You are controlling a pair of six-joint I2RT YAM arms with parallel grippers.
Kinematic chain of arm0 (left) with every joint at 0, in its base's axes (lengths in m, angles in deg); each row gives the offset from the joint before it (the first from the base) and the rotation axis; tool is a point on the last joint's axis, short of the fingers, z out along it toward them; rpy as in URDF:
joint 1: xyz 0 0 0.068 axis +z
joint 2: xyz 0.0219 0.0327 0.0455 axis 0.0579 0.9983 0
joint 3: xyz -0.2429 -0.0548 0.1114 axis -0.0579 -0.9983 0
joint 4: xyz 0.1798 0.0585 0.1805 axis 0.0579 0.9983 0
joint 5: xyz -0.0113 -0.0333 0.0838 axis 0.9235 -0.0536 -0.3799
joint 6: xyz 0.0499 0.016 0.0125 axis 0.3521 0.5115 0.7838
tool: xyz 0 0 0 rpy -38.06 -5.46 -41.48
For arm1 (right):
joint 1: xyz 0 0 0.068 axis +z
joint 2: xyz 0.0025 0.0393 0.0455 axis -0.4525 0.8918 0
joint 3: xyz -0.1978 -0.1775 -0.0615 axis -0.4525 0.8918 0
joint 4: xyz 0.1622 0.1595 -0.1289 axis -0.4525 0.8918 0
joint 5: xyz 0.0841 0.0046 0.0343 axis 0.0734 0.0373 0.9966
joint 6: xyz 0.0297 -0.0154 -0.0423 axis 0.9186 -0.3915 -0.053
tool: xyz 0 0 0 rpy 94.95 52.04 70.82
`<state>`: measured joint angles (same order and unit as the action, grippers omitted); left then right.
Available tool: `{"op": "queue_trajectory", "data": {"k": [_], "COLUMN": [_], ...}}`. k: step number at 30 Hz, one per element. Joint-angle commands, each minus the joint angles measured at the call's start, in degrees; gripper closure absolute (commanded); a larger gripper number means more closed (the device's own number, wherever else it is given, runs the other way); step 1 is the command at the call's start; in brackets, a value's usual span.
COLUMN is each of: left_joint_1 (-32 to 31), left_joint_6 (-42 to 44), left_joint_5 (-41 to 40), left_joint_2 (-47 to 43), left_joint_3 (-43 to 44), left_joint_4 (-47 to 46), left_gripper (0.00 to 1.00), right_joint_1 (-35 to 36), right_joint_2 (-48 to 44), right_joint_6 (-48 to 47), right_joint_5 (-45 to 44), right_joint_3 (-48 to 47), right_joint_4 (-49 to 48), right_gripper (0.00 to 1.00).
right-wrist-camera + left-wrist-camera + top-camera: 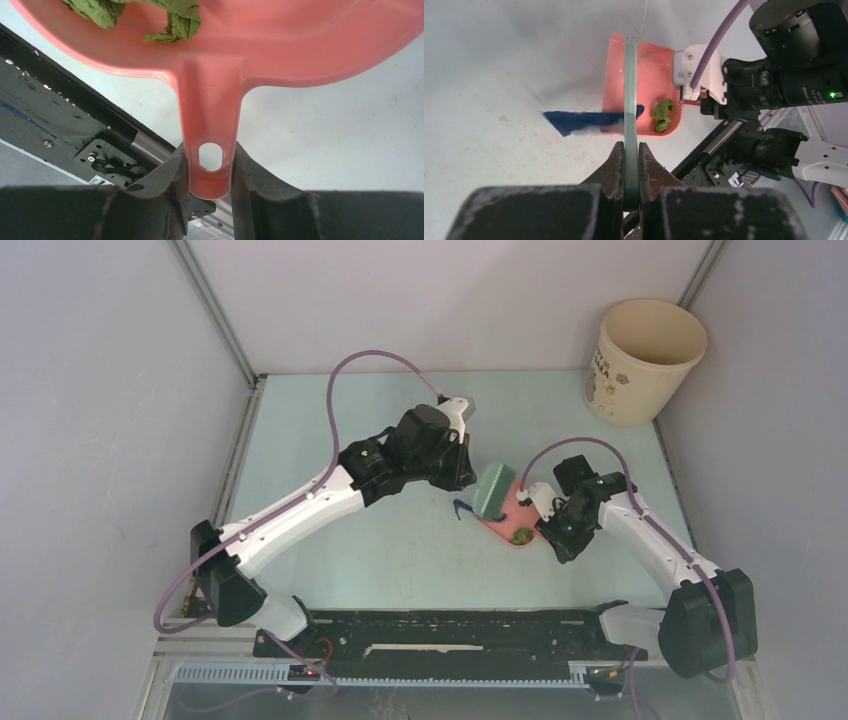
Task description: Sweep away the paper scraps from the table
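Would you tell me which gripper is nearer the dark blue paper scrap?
Left: left gripper holds the brush beside the scrap; right gripper clamps the handle across the dustpan.

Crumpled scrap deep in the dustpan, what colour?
The scrap is green; left wrist view shows it best.

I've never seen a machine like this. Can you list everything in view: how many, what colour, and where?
table: one, pale mint green, under everything
walls: grey, around the table
bucket: one, cream, upright at the far right corner
rail: one, black, along the near edge
dustpan: one, pink, mid-table
brush: one, green, at the dustpan's mouth
green paper scrap: one, inside the dustpan
blue paper scrap: one, dark blue, across the dustpan's front lip, partly on the table
arms: two, white and black, purple cables
left gripper: black, shut on the brush
right gripper: black, shut on the dustpan's handle
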<state>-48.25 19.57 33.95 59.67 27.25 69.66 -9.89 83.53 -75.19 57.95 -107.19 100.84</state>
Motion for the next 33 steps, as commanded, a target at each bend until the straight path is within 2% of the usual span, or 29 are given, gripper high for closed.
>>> {"op": "queue_trajectory", "data": {"k": [1,6,12,18,21,24,29,33], "left_joint_1": [0.0,-0.1,0.7,4.5,7.3,9.5,10.3,10.2], "left_joint_6": [-2.0,-2.8,3.5,9.8,13.9,15.9,17.6,17.1], "left_joint_5": [5.7,8.1,-1.6,-12.8,-19.5,-21.3,-17.8,-9.2], "left_joint_2": [1.4,1.0,-3.8,-6.4,-0.9,6.3,19.8,28.3], "left_joint_3": [3.4,4.4,8.4,7.4,9.4,13.1,23.3,30.8], "left_joint_4": [-4.5,-6.0,5.1,15.2,19.8,21.4,21.7,22.1], "left_gripper": [1.0,1.0,1.0,0.99,1.0,1.0,1.0,1.0], "right_joint_1": [0.3,0.1,0.1,-0.7,-0.8,-0.9,-1.4,-1.3], "right_joint_2": [-1.9,-1.4,-1.0,0.6,3.1,5.9,10.8,13.9], "right_joint_6": [1.2,1.0,-2.0,-2.7,-2.4,-2.1,-1.9,-1.5], "right_joint_5": [1.2,1.1,-3.4,-4.6,-7.2,-9.8,-10.5,-10.0], "right_joint_3": [0.6,2.3,2.4,2.4,2.4,1.5,-1.0,-2.0], "right_joint_4": [-2.3,-3.7,-1.7,-0.6,0.8,2.6,3.1,2.4], "right_gripper": [1.0,1.0,1.0,1.0,1.0,1.0,1.0,1.0]}}
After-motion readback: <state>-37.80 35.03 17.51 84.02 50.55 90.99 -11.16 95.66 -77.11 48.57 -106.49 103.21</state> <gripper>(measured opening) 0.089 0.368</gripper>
